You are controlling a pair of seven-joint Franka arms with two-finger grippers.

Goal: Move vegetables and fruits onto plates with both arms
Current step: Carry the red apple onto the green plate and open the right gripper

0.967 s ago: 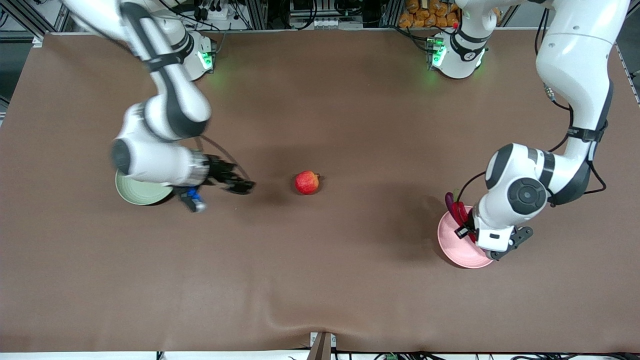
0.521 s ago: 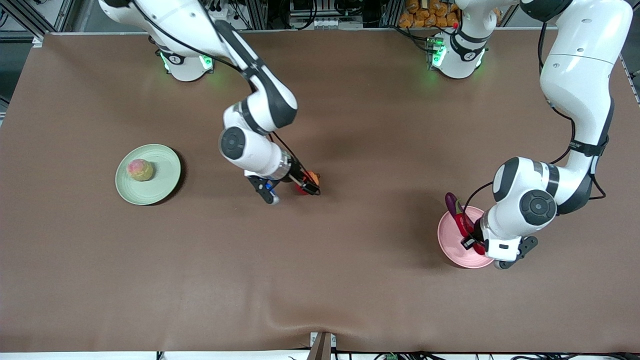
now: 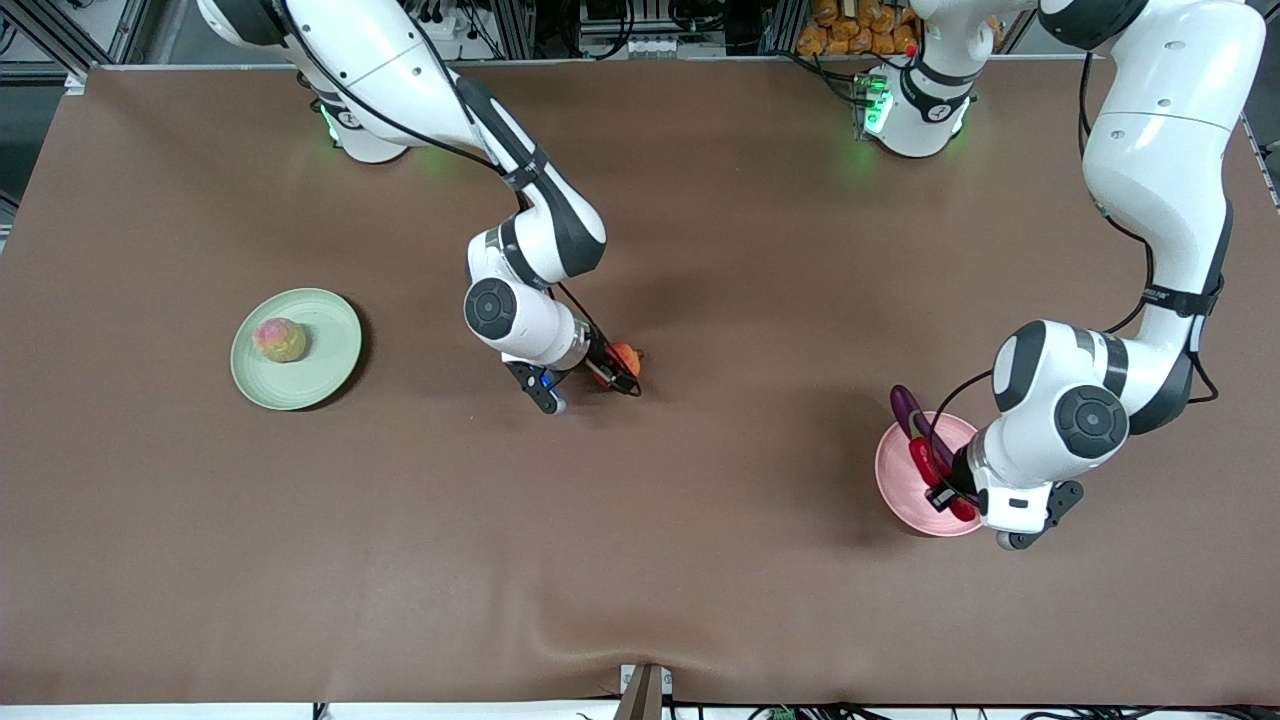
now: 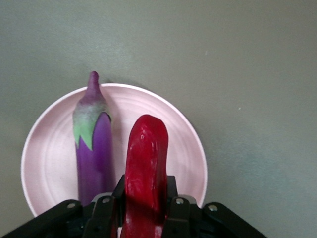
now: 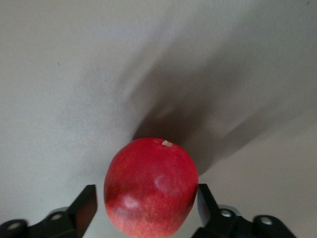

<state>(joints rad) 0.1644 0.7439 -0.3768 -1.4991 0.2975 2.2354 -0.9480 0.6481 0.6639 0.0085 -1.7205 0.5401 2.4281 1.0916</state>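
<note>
The right gripper [image 5: 144,210] straddles the apple [image 5: 151,186], fingers spread; closing off-centre could roll it away. The left gripper [image 4: 144,208] clasps the chili pepper [image 4: 144,173] over the pink plate [image 4: 49,148], beside the eggplant [image 4: 93,148].

glossy chili [image 4: 144,168], matt pink plate [image 4: 49,148]

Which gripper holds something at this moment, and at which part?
The left gripper grips the chili around its middle, over the pink plate. The right gripper is open around the apple, not yet gripping.
</note>
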